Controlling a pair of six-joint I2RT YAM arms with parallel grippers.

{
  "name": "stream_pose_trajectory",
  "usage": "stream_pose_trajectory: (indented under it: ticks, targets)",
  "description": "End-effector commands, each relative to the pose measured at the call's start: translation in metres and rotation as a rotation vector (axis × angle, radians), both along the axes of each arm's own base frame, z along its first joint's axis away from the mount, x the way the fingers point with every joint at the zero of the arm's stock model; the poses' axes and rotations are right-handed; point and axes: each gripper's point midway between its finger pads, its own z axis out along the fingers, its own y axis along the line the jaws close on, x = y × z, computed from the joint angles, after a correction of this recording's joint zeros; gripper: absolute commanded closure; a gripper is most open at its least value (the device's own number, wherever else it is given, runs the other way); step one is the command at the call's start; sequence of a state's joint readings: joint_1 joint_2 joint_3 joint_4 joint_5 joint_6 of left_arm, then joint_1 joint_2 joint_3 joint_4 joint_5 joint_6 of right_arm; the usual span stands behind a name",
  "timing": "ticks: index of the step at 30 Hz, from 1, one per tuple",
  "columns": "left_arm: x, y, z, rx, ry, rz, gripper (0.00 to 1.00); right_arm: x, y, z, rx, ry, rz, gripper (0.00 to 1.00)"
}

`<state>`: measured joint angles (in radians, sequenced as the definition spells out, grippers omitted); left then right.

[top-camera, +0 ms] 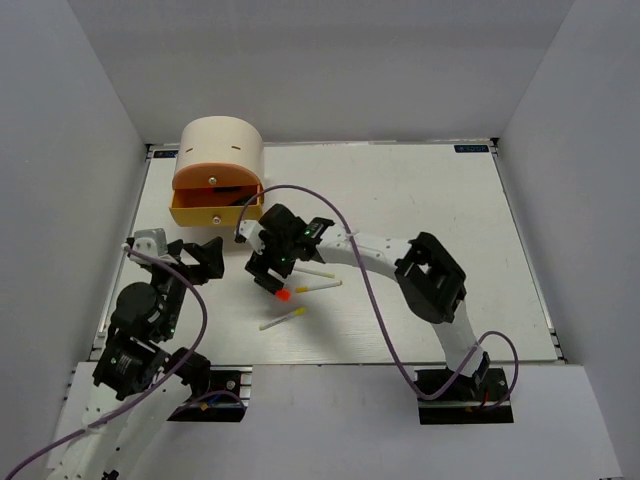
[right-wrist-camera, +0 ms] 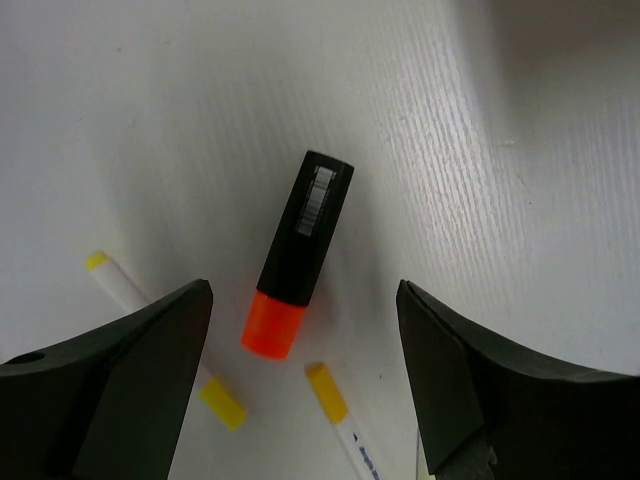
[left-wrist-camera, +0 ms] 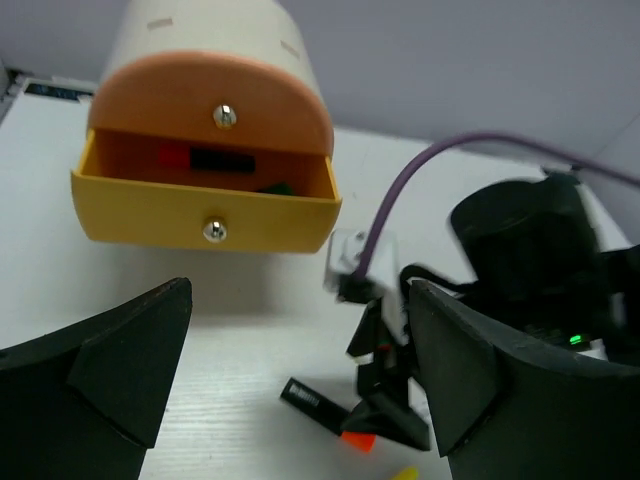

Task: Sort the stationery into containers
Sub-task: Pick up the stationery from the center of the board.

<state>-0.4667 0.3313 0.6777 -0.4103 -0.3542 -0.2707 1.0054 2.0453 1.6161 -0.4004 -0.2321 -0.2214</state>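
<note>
The orange-capped black highlighter (right-wrist-camera: 295, 255) lies flat on the table, directly between my right gripper's (right-wrist-camera: 303, 295) open fingers, which hover just above it. It also shows in the top view (top-camera: 283, 294) and the left wrist view (left-wrist-camera: 320, 405). Three thin white sticks with yellow ends lie near it (top-camera: 318, 287) (top-camera: 283, 319) (top-camera: 315, 271). The cream organiser (top-camera: 220, 150) stands at the back left with its yellow drawer (left-wrist-camera: 200, 215) pulled open; a black and red highlighter (left-wrist-camera: 215, 160) and something green (left-wrist-camera: 275, 187) lie inside. My left gripper (left-wrist-camera: 300, 300) is open and empty, facing the drawer.
The right arm (top-camera: 380, 255) reaches across the table's middle from the right. Its purple cable (top-camera: 350, 240) arches over it. White walls close in the table on three sides.
</note>
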Motion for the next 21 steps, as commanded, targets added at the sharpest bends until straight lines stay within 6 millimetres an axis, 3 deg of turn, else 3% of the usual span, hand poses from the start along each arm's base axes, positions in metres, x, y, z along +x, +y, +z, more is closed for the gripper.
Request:
stream_pose_trajectory:
  ticks: [1, 9, 14, 17, 18, 20, 21]
  targets:
    - [-0.004, 0.005, 0.003, 0.010, -0.037, 0.008, 0.00, 0.015, 0.011, -0.010, -0.046, -0.048, -0.058, 0.20]
    - [-0.004, -0.001, 0.001, 0.014, -0.029, -0.023, 0.00, 0.007, 0.021, -0.044, -0.126, -0.073, -0.046, 0.22]
    - [-0.004, -0.001, 0.001, 0.014, -0.029, -0.023, 0.00, 0.002, 0.015, -0.054, -0.160, -0.078, -0.029, 0.34]
    - [-0.004, -0.001, 0.001, 0.014, -0.029, -0.023, 0.00, -0.005, 0.013, -0.059, -0.184, -0.089, -0.009, 0.45]
    - [-0.004, -0.001, 0.001, 0.014, -0.029, -0.023, 0.00, -0.007, 0.011, -0.061, -0.194, -0.085, -0.003, 0.55]
    - [-0.004, -0.001, 0.001, 0.014, -0.029, -0.023, 0.00, -0.013, 0.008, -0.061, -0.212, -0.085, 0.017, 0.66]
    - [-0.004, -0.001, 0.001, 0.014, -0.029, -0.023, 0.00, -0.013, 0.009, -0.056, -0.205, -0.092, 0.021, 0.78]
